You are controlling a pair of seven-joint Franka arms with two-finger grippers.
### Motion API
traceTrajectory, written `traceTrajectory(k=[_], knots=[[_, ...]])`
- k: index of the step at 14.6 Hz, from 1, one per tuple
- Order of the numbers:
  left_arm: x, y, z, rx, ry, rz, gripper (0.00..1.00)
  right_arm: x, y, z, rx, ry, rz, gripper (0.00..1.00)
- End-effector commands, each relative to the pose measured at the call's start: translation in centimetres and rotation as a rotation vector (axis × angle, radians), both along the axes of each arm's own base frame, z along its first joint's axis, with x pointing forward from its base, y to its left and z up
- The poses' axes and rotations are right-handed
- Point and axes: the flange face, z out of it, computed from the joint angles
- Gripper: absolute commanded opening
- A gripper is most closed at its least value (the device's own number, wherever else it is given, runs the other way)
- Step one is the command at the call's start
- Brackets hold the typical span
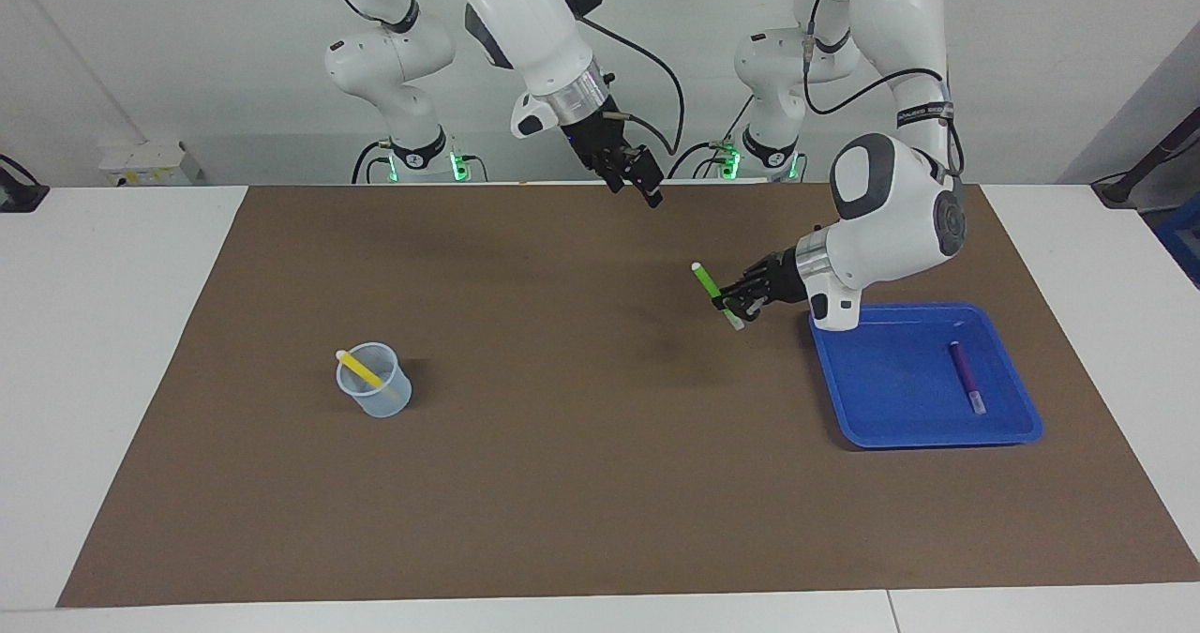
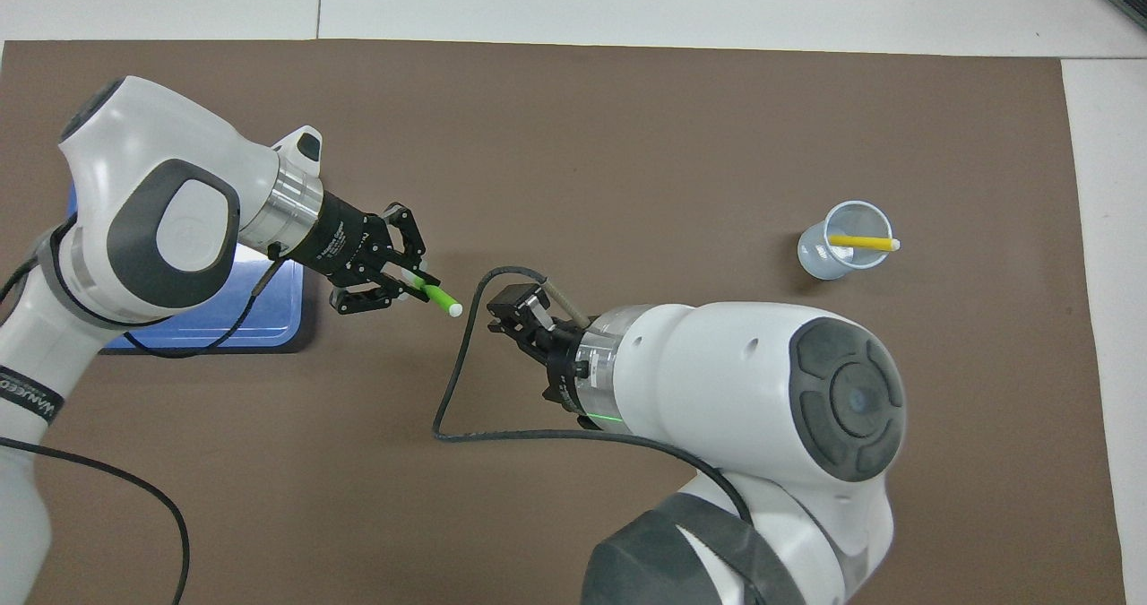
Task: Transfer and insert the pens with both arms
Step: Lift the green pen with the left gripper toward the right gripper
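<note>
Handover pending: left gripper [image 1: 736, 307] clenched on the green pen [image 1: 708, 286], held over the mat beside the blue tray [image 1: 848, 408]. Right gripper [image 1: 639, 181] released, aloft near the mat's robot-side edge. Risk: misaligned approach knocks the pen loose.

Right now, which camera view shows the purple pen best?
The facing view shows it best: the purple pen lies whole and uncovered in the blue tray. In the overhead view the left arm covers most of the tray, and the pen cannot be seen at all.
</note>
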Motion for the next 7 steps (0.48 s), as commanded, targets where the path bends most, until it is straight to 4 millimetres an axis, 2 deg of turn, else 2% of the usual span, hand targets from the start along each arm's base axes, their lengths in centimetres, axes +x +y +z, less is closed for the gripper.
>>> traceTrajectory(k=[1, 4, 7], knots=[[-1.3, -2.4, 0.5, -0.043, 0.055, 0.090, 0.00, 0.6, -0.2, -1.1, -0.003, -0.027, -0.029, 0.88], [-1.7, -3.9, 0.7, -0.077, 0.081, 0.119, 0.00, 1.4, -0.1, -2.4, -0.073, -0.088, 0.011, 0.86], [-2.5, -6.3, 1.4, -0.133, 0.141, 0.174, 0.00, 1.2, -0.3, -3.4, -0.137, -0.125, 0.069, 0.83]])
